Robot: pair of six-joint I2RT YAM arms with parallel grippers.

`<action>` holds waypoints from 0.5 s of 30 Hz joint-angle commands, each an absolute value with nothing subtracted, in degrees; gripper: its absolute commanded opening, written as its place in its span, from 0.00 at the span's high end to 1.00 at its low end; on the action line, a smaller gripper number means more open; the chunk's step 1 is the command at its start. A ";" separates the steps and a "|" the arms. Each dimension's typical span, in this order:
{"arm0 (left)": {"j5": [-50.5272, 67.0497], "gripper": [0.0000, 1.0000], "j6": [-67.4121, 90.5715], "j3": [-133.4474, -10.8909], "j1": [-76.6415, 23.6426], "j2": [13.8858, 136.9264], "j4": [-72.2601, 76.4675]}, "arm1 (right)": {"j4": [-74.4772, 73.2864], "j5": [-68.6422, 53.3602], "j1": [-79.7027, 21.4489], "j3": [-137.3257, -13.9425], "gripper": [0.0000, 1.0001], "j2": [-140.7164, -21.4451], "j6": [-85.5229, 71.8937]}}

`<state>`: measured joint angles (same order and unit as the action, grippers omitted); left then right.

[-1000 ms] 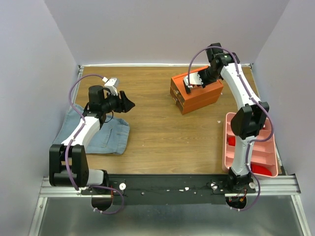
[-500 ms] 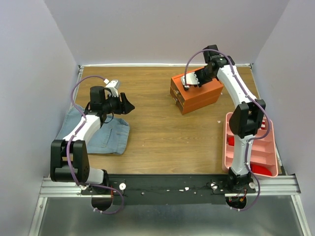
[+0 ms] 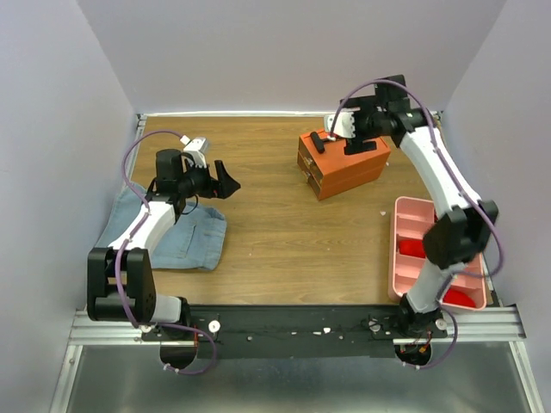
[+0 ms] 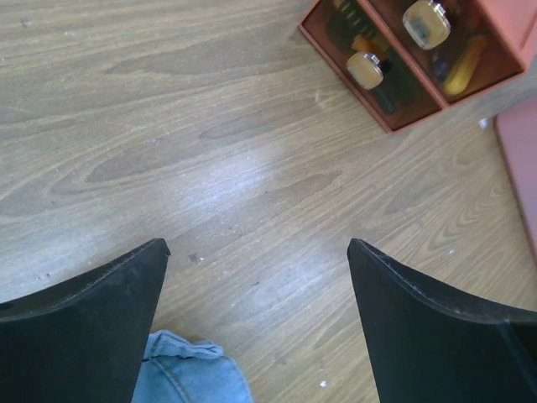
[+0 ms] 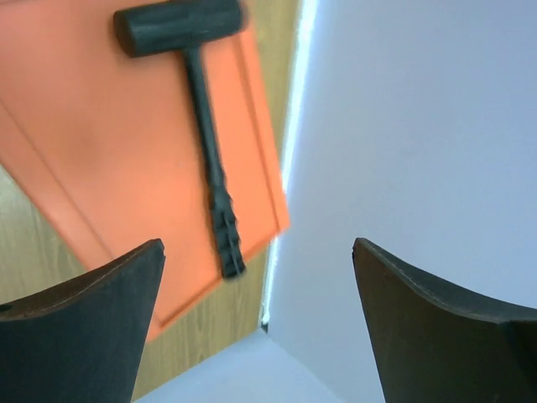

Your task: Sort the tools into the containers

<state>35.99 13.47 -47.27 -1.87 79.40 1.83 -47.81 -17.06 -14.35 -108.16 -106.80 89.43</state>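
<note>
Up and back goes my right gripper (image 3: 360, 142): a second ago it sat low on the orange cabinet (image 3: 344, 168), and now it has lifted clear and swung toward the far wall. From above, the small black hammer (image 3: 321, 139) lies alone on the cabinet's top, released. My left gripper (image 3: 222, 181) has barely shifted. It hovers over bare wood just past the blue cloth (image 3: 185, 232), its jaws spread. The pink tray (image 3: 413, 211) sits at the right edge.

Through my left wrist camera, the left gripper (image 4: 258, 252) is wide and holds nothing. Ahead is the cabinet (image 4: 394, 122), its two clear drawers (image 4: 403, 75) with shiny pulls looking closed, and yellow-handled tools (image 4: 464, 65) show through the fronts. A fold of cloth (image 4: 189, 369) lies beneath my fingers.

Through my right wrist camera, the right gripper (image 5: 258, 243) is also wide and empty. The hammer (image 5: 210, 151) rests flat on the orange top, head away from me and handle reaching almost to the edge.

I judge the hammer only parked there, not sorted. A drawer must be pulled open before it can go inside.
</note>
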 commanded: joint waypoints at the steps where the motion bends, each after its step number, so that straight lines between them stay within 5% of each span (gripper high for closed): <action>1: 37.53 0.01 12.92 -50.53 -1.49 76.64 3.60 | -33.42 -17.67 -14.59 -96.81 0.00 -92.67 70.96; 10: 27.62 0.01 4.50 -58.08 -1.49 77.61 -3.07 | -37.98 -0.99 -14.68 -92.73 0.00 -88.77 25.53; 15: 19.08 0.01 -3.24 -60.73 -1.50 77.87 -6.23 | -33.67 3.69 -14.59 -78.44 0.00 -79.40 22.84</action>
